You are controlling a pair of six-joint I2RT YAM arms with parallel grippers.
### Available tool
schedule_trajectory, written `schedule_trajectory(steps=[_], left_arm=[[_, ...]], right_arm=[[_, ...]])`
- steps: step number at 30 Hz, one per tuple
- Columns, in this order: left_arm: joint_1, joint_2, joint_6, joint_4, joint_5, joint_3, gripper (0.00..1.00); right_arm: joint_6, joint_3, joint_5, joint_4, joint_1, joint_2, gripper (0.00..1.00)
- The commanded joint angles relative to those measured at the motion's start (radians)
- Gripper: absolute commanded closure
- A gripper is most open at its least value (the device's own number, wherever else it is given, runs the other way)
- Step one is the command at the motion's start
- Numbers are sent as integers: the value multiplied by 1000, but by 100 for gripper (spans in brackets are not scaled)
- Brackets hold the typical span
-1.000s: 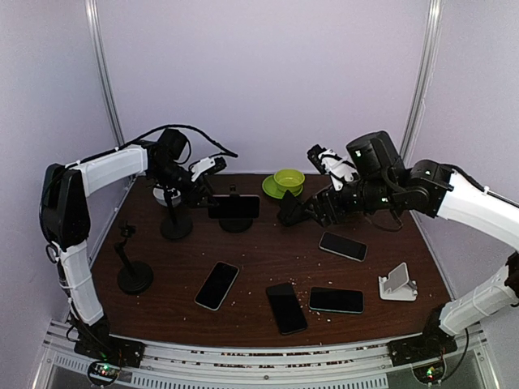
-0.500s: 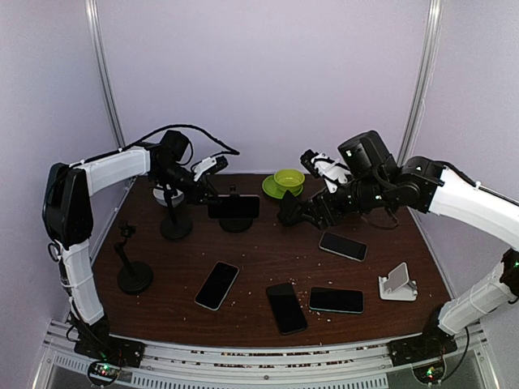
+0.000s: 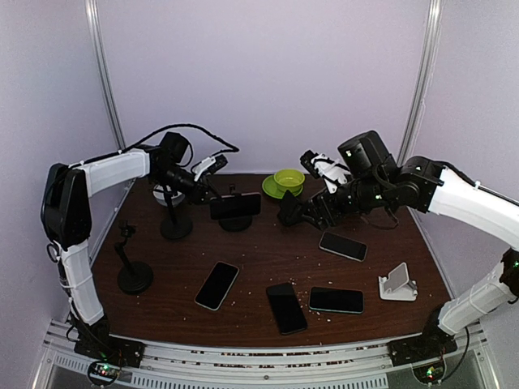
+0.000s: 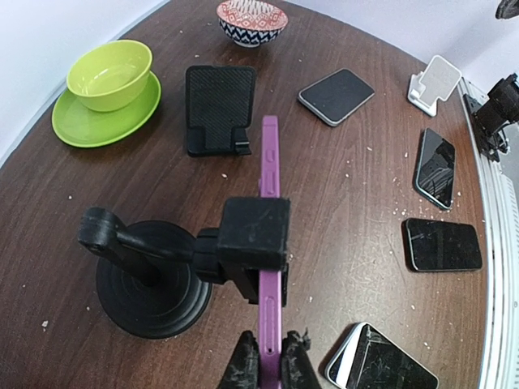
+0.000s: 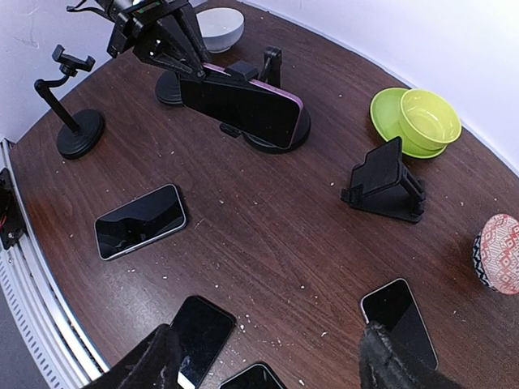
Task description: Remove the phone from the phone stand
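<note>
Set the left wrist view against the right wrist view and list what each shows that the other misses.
Only the left wrist view: the white stand, and the purple phone seen edge-on. Only the right wrist view: the empty clamp stand, the white bowl and the phone's dark screen. Both: the left gripper shut on the phone, which sits in its phone stand, plus the green bowl, the black folding stand and the patterned bowl.
</note>
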Motion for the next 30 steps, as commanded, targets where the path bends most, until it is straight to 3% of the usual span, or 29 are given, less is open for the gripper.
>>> schedule_trajectory(steps=[1,17,20,24,30], left_arm=[[-24,-88,-75,96,0,-71,100],[-253,-291,-47,212,-350,-236,100],[-297,-316,-97,282,-471,-278,100],[-304,-346,-197,358,-515,-317,100],[-331,-350,-240,332,-565,-307,100]], right_arm=[[39,-8,-9,5,-6,-24,24],[189,-69,26,-14,-4,-108,24],[206,-92,44,-18,-5,-126,24],[216,-112,56,-17,-5,-147,23],[211,-93,68,-45,-5,-148,23]])
